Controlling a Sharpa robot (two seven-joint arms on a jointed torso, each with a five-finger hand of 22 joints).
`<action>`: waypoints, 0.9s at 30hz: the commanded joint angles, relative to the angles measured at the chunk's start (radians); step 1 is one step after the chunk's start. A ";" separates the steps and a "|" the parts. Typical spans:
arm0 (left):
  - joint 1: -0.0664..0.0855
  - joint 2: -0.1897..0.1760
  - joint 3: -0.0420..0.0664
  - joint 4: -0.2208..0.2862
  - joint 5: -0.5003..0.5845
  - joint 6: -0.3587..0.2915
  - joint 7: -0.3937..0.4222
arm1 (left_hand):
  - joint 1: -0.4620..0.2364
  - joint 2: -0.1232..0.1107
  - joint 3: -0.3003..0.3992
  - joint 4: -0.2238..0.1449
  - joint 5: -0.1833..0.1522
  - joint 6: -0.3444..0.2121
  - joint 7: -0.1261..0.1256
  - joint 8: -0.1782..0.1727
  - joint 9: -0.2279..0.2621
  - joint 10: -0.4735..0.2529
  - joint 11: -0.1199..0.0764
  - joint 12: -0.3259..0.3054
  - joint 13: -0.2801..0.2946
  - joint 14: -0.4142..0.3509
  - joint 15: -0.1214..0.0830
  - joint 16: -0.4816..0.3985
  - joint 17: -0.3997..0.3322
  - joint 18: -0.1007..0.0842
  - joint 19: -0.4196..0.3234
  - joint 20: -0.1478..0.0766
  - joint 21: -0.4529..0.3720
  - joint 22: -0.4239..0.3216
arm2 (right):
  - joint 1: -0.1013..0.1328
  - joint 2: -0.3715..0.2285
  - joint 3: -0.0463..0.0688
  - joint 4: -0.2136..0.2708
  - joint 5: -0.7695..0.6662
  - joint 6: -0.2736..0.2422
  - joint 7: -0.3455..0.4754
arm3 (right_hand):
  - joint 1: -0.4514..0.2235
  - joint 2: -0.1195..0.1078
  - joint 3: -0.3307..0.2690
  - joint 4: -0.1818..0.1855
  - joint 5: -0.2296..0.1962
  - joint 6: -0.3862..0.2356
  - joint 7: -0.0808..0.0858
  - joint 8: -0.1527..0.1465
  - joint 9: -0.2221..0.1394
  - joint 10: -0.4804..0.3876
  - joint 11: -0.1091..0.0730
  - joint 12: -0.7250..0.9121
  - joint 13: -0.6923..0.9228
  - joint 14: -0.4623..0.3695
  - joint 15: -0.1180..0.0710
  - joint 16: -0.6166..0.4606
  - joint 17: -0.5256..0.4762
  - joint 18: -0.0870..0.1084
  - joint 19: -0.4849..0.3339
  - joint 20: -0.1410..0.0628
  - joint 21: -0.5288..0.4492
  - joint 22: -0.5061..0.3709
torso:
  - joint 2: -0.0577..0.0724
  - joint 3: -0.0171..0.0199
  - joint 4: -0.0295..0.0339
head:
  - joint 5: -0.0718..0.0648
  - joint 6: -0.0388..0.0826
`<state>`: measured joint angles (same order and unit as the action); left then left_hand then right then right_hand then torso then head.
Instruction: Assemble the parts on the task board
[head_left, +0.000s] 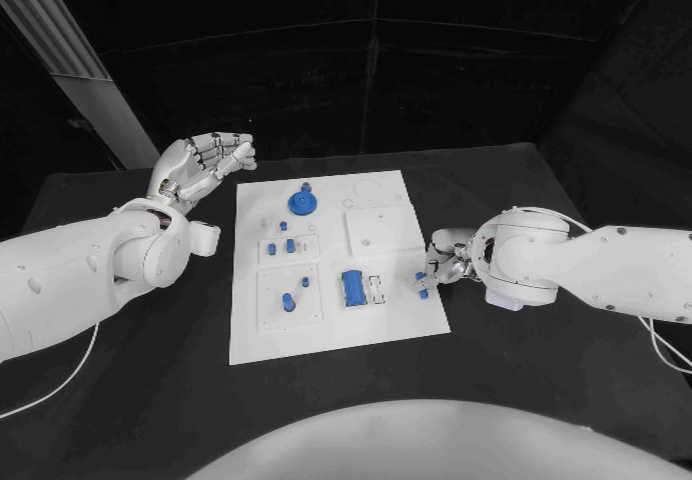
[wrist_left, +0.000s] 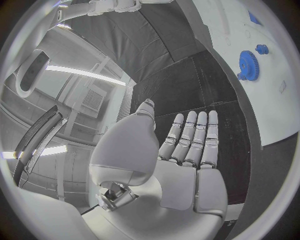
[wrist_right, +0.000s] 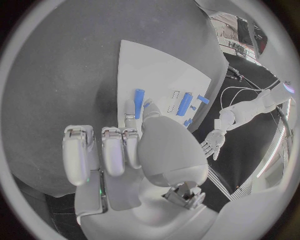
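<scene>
Right hand (head_left: 440, 268) sits at the right edge of the task board (head_left: 339, 330), in the middle right of the frame, and pinches a small blue peg (head_left: 423, 283); its own arm hides most of the fingers. Left hand (head_left: 202, 165) is in the upper left, beside the board, fingers apart and holding nothing. A blue gear (head_left: 302, 203) stands near the board's top, a blue block (head_left: 352, 287) lower down. I can read no writing.

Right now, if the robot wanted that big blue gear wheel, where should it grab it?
Probably the raised knob on top of the blue gear, coming straight down. The gear lies flat on the task board, so its toothed rim leaves little room for fingers. The open left hand is nearest.
</scene>
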<state>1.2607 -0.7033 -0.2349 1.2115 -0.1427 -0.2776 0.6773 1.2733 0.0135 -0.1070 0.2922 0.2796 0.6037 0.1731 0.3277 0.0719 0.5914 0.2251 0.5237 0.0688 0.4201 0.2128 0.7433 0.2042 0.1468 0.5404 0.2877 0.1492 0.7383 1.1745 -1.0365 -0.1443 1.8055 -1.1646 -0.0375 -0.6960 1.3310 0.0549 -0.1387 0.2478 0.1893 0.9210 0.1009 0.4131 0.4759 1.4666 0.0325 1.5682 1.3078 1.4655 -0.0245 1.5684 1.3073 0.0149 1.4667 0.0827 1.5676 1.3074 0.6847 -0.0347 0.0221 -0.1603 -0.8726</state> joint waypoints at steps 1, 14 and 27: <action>0.001 0.000 0.001 0.003 0.002 0.009 0.102 | 0.003 0.011 -0.005 0.000 0.004 -0.008 0.093 0.003 -0.001 -0.009 0.001 0.006 -0.001 -0.004 -0.001 0.007 -0.001 -0.010 0.005 0.000 -0.004 -0.001 | -0.005 0.007 -0.005 -0.005 -0.008 0.052 -0.044 | 0.010 0.005 0.004 -0.009 0.004 0.002 0.008 -0.022 -0.046 0.104 0.010 0.003 0.263 0.105 0.007 0.002 0.264 -0.015 0.104 0.007 0.003 0.263 | 0.000 -0.0004 -0.0003 | 0.001 0.000; 0.001 -0.001 0.001 0.005 0.002 0.009 0.102 | 0.003 0.011 -0.005 0.000 0.004 -0.008 0.093 0.003 -0.001 -0.009 0.001 0.006 -0.001 -0.004 -0.001 0.007 -0.001 -0.010 0.005 0.000 -0.004 -0.001 | -0.006 0.027 -0.005 -0.010 -0.021 0.059 -0.050 | 0.057 0.013 0.036 -0.050 -0.010 0.006 0.012 -0.053 -0.072 0.104 0.013 0.003 0.263 0.105 0.010 0.002 0.264 -0.015 0.104 0.011 0.003 0.263 | 0.000 0.0006 0.0001 | 0.000 0.000; 0.001 -0.004 0.001 0.005 0.002 0.010 0.101 | 0.003 0.011 -0.005 0.000 0.004 -0.008 0.093 0.003 -0.001 -0.009 0.001 0.006 -0.001 -0.004 -0.001 0.007 -0.001 -0.010 0.005 0.000 -0.004 -0.001 | -0.007 0.032 -0.005 -0.002 -0.037 0.053 -0.053 | 0.098 0.006 0.093 -0.108 0.020 -0.061 0.042 -0.108 -0.120 0.104 0.041 0.003 0.263 0.105 0.032 0.002 0.264 -0.015 0.104 0.027 0.003 0.263 | 0.001 -0.0002 -0.0016 | 0.000 0.000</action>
<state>1.2607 -0.7073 -0.2349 1.2148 -0.1427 -0.2775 0.6773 1.2734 0.0135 -0.1070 0.2922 0.2795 0.6037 0.1731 0.3277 0.0720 0.5914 0.2251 0.5236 0.0689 0.4201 0.2128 0.7432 0.2043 0.1468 0.5404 0.2877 0.1492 0.7386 1.1751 -1.0053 -0.1422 1.8070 -1.1900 -0.0048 -0.6911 1.4218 0.0611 -0.0466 0.1419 0.2040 0.8758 0.1578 0.4131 0.5844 1.4666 0.0648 1.5690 1.3086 1.4668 0.0020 1.5684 1.3073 0.0150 1.4637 0.1037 1.5676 1.3074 0.6845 -0.0345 0.0210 -0.1604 -0.8726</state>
